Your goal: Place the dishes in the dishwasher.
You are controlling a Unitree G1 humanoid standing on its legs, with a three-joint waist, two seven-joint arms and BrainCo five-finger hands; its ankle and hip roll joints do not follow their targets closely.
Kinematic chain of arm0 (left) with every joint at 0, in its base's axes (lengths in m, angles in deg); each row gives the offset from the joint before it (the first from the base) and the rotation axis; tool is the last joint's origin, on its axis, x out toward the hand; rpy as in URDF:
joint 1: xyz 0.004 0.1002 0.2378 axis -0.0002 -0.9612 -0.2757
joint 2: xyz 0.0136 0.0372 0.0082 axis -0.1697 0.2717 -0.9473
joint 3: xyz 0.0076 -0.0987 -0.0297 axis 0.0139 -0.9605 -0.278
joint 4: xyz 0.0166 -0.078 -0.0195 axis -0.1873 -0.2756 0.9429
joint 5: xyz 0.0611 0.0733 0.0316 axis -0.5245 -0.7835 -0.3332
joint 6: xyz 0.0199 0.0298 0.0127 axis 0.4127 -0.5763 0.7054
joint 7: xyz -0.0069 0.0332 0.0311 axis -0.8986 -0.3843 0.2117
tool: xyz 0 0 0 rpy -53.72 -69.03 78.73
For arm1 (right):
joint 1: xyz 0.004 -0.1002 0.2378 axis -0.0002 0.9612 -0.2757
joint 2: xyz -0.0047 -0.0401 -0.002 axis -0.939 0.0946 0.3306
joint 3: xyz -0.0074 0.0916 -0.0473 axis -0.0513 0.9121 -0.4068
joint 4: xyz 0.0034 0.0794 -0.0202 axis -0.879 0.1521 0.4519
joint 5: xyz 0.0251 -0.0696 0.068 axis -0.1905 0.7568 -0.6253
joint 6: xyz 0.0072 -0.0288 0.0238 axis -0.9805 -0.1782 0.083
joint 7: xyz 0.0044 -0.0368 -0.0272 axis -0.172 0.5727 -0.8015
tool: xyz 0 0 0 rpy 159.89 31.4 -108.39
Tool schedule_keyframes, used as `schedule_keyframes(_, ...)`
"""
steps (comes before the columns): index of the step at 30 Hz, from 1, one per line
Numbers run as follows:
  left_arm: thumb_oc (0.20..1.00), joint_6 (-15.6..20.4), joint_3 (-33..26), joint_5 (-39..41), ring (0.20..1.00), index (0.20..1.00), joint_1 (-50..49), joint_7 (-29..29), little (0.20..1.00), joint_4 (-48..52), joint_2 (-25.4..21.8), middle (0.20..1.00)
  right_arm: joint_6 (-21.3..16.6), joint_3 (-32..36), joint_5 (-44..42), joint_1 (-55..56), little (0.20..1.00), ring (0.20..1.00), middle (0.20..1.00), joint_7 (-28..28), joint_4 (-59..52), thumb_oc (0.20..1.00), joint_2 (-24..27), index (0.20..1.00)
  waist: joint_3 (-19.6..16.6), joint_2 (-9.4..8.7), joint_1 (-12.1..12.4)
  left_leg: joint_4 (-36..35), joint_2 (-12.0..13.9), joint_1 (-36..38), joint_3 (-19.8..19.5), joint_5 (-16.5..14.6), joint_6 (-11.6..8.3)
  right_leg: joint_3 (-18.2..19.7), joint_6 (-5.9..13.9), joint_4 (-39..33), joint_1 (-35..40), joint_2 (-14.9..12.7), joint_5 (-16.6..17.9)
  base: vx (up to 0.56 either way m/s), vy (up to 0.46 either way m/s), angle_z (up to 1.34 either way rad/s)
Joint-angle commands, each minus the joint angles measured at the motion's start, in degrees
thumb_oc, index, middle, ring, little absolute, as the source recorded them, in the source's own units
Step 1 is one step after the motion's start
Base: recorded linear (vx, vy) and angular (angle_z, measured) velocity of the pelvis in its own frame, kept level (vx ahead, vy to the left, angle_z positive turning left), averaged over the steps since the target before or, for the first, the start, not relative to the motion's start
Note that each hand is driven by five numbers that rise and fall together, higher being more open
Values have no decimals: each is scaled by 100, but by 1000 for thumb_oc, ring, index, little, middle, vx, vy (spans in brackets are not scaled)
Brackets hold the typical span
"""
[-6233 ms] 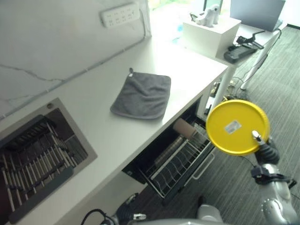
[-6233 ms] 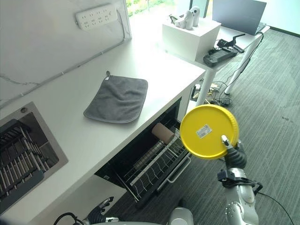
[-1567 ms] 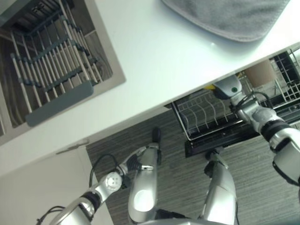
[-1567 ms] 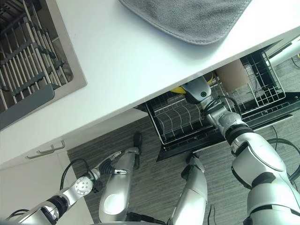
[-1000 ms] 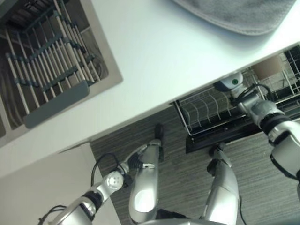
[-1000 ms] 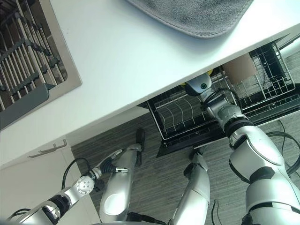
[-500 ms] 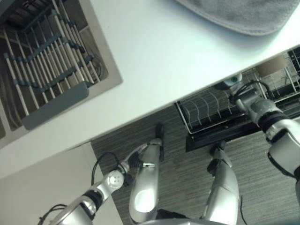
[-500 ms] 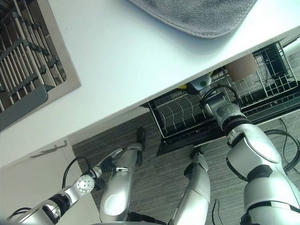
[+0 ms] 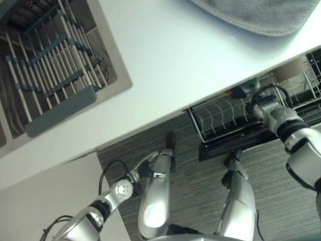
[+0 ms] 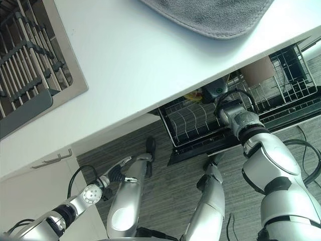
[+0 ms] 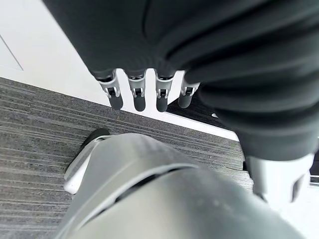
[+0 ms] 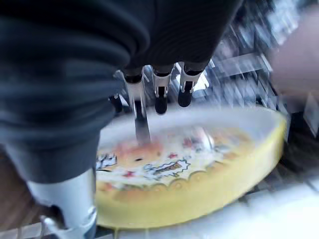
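The yellow plate [image 12: 199,169] with a cartoon print on its face lies tilted over the wires of the pulled-out dishwasher rack [image 10: 185,123]. My right hand [image 12: 141,119] has let go of it, the open fingers spread over the printed face. From above, my right arm reaches under the counter edge, where a yellow sliver of the plate [image 10: 193,96] shows beside the wrist. My left hand [image 11: 134,94] hangs low by my side over the floor with relaxed fingers that hold nothing.
A brown cup [image 10: 256,73] lies in the rack's right part. The white counter [image 9: 165,60] overhangs the rack. It carries a grey cloth [image 10: 215,15] and a sink [image 9: 113,70] with a drying rack [image 9: 50,75] in it. A cupboard handle [image 10: 50,159] sits lower left.
My right hand has come out a little from under the counter edge, and more of it shows. The left arm has barely shifted.
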Motion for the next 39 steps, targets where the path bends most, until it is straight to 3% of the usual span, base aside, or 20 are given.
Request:
schedule_keyframes(1,1000,40,150,199,1000,1000,13,-126,1000,113,-130,1000,50,165,-973,-211,1000,1000,1000,733,-49,1000,144,1000,54,223,182,-440,-163,115,-179,88,137,-652,217,1652,269,9,-1596,-1,1,6)
schedule_keyframes(3,1000,-1,102,174,1000,1000,-24,-175,1000,201,-164,1000,229,310,-1288,-85,1000,1000,1000,1306,-54,1000,116,1000,54,240,170,-461,-152,155,-145,104,131,-654,211,1646,289,-10,-1594,-1,4,2)
schedule_keyframes(4,1000,-13,82,161,1000,1000,-51,-182,1000,246,-186,1000,511,364,-1738,-16,1000,1000,1000,1687,-54,1000,118,1000,54,244,169,-463,-153,163,-145,106,129,-650,205,1639,300,-10,-1593,0,0,0)
schedule_keyframes(8,1000,-159,-13,161,1000,1000,-89,-282,1000,481,-241,1000,668,716,-2592,249,1000,1000,1000,2407,43,1000,49,1000,54,289,154,-455,-149,209,-122,113,131,-639,171,1684,317,-36,-1614,0,0,0)
schedule_keyframes(15,1000,-295,-193,119,1000,1000,-188,-455,1000,605,-178,1000,633,1444,-4066,406,1000,1000,1000,2646,-167,1000,-179,1000,54,357,96,-424,-167,429,-64,104,132,-567,133,1744,465,-52,-1675,17,13,-1)
schedule_keyframes(16,1000,-320,-259,92,1000,1000,-259,-486,1000,599,-139,1000,895,1751,-4646,541,1000,1000,1000,2839,-306,1000,-287,1000,54,350,51,-429,-156,542,-37,100,128,-525,131,1738,545,-43,-1686,65,50,-4)
schedule_keyframes(20,1000,-409,-430,106,1000,1000,-402,-579,1000,606,-39,1000,1159,2248,-5298,974,1000,1000,1000,3210,-705,1000,-581,1000,54,327,-58,-461,-121,860,43,74,121,-439,122,1724,775,-31,-1737,73,50,-7)
schedule_keyframes(26,1000,-540,-644,377,1000,1000,-624,-542,1000,466,90,1000,986,2506,-5872,1408,1000,1000,1000,3777,-1749,1000,-823,1000,52,232,-228,-470,-56,1365,161,30,112,-304,98,1712,1196,-19,-1797,88,52,-10)
schedule_keyframes(27,1000,-611,-757,558,1000,1000,-649,-538,1000,406,131,1000,1010,2587,-6115,1503,1000,1000,1000,3910,-2015,1000,-895,1000,53,225,-252,-505,-22,1424,204,146,159,-341,31,1637,1266,0,-1673,17,47,-6)
schedule_keyframes(32,1000,-937,-1238,926,1000,1000,-904,-350,1000,64,292,1000,1018,2935,-5848,2162,1000,1000,1000,3464,-3141,1000,-1171,1000,-185,52,-406,-451,31,1814,261,51,203,-271,39,1533,1683,15,-1684,138,38,-8)
schedule_keyframes(39,1000,-1112,-1626,1065,1000,1000,-1223,-270,1000,-56,456,1000,1145,3089,-5340,2816,1000,1000,1000,2849,-3959,1000,-1318,1000,-455,-104,-532,-496,65,2231,258,-20,227,-211,60,1254,2199,62,-1655,114,10,-8)
